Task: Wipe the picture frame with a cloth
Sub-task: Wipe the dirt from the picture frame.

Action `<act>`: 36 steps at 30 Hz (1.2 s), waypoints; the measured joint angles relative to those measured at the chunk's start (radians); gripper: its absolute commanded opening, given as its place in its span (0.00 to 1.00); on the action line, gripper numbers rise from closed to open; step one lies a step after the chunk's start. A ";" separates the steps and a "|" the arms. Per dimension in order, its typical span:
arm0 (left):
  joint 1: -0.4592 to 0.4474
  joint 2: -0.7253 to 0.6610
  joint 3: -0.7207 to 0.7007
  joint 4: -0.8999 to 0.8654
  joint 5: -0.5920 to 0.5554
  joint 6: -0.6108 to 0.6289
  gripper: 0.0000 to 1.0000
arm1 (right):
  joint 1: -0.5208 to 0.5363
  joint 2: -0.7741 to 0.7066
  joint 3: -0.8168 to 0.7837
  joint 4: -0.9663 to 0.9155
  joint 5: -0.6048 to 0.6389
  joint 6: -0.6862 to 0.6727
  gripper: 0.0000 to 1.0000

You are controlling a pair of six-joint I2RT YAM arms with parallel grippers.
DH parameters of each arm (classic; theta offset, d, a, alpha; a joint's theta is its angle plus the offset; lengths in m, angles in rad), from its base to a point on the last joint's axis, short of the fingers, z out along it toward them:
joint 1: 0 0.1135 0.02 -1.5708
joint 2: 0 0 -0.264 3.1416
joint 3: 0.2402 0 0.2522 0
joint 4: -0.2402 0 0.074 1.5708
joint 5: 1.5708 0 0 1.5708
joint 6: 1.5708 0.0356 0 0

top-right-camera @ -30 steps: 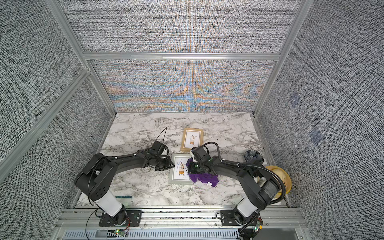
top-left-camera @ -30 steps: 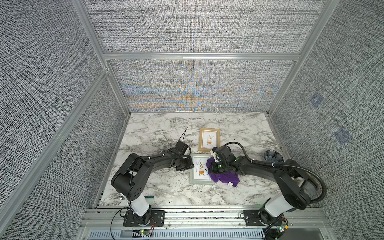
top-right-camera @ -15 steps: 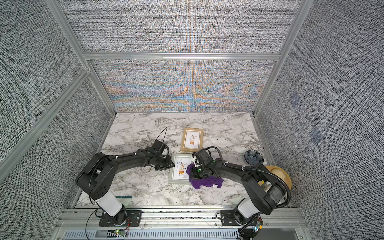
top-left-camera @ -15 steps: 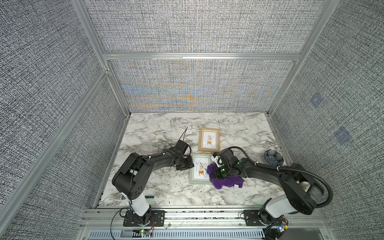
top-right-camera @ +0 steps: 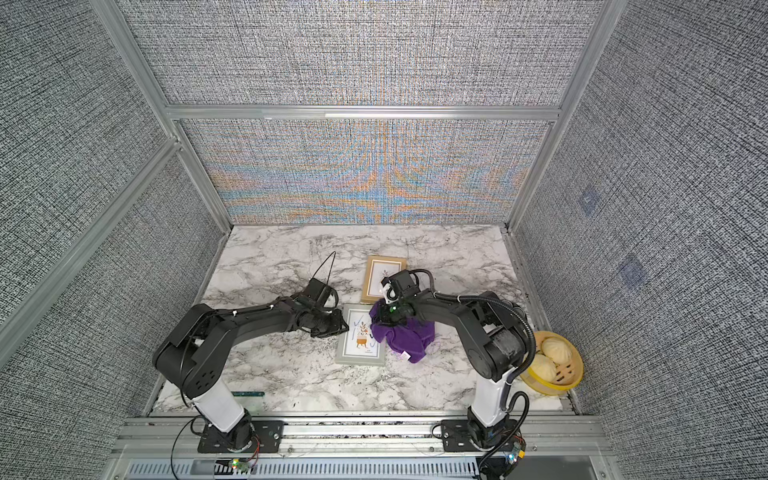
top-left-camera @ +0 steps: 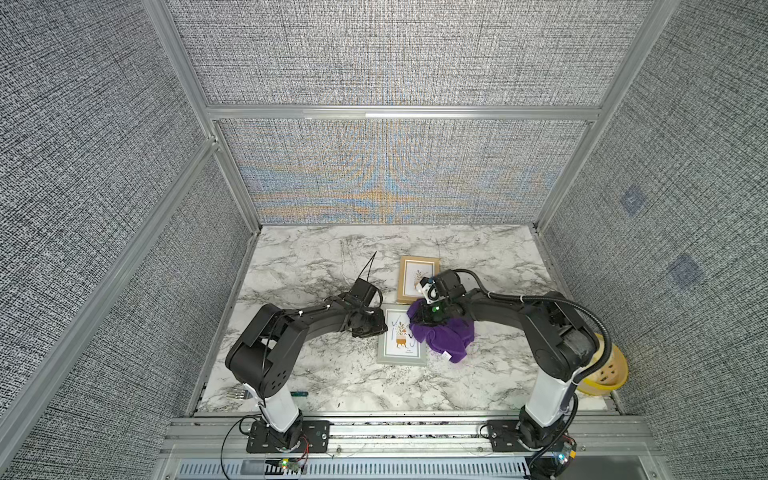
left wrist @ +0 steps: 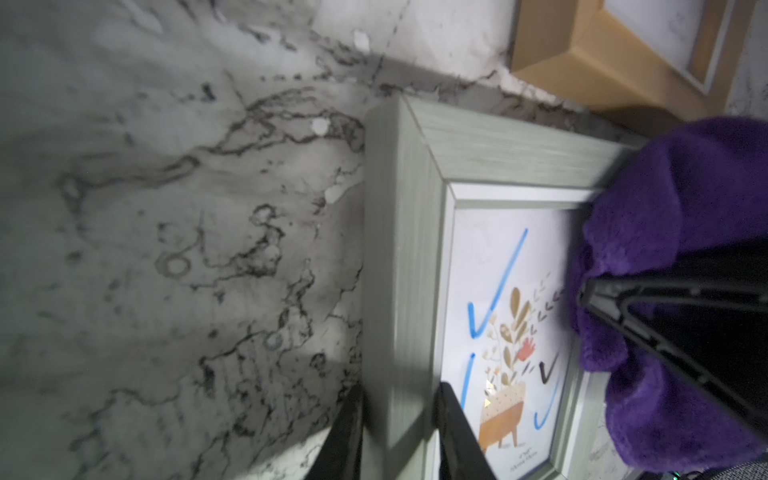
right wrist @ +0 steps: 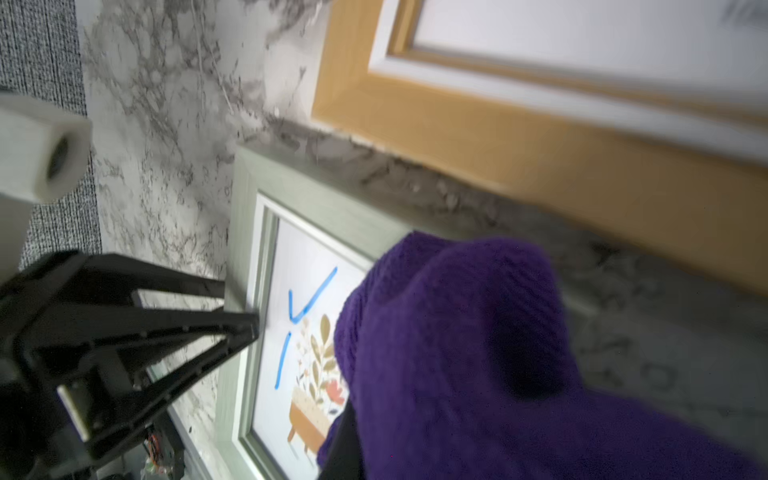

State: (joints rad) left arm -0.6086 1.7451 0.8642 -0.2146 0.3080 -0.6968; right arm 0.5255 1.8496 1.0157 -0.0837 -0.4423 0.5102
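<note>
Both top views are bright and even, just soft shadows on the marble table [top-left-camera: 316, 374] and rainbow moiré across the back wall [top-left-camera: 395, 187]. Wrist views are dimmer and smeary, with the wooden frame [right wrist: 540, 166] and purple cloth [right wrist: 457, 353] out of focus up close.

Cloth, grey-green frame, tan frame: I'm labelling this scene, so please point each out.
cloth [top-left-camera: 446, 338]: in a top view, its bunched middle.
grey-green frame [top-left-camera: 401, 359]: in a top view, its near rail.
tan frame [top-left-camera: 402, 278]: in a top view, its left rail.
</note>
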 measured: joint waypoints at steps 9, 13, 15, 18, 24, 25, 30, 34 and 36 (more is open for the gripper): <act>-0.004 0.001 0.005 0.003 -0.011 -0.044 0.11 | 0.027 -0.132 -0.214 0.159 0.028 0.014 0.00; -0.004 0.000 0.008 -0.002 -0.018 -0.068 0.11 | 0.059 -0.218 -0.378 0.282 -0.021 0.075 0.00; -0.005 0.000 0.011 -0.007 -0.021 -0.076 0.11 | 0.087 -0.250 -0.427 0.317 -0.030 0.104 0.00; -0.005 0.000 0.014 -0.014 -0.023 -0.082 0.11 | 0.140 -0.286 -0.468 0.326 -0.045 0.137 0.00; -0.005 -0.002 0.015 -0.016 -0.025 -0.082 0.11 | 0.148 -0.346 -0.491 0.276 -0.057 0.164 0.00; -0.005 -0.002 0.015 -0.016 -0.025 -0.082 0.11 | 0.133 -0.340 -0.474 0.246 -0.065 0.157 0.00; -0.005 -0.001 0.014 -0.011 -0.028 -0.086 0.10 | 0.038 -0.238 -0.372 0.174 -0.130 0.109 0.00; -0.004 0.000 0.013 -0.003 -0.032 -0.088 0.06 | -0.033 -0.124 -0.262 0.182 -0.177 0.079 0.00; -0.004 0.002 0.013 -0.002 -0.032 -0.085 0.06 | -0.057 -0.073 -0.190 0.183 -0.158 0.062 0.00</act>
State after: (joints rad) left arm -0.6128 1.7466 0.8768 -0.2169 0.2760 -0.7815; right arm 0.4683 1.7767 0.8257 0.0994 -0.6006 0.5724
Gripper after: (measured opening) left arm 0.264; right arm 0.064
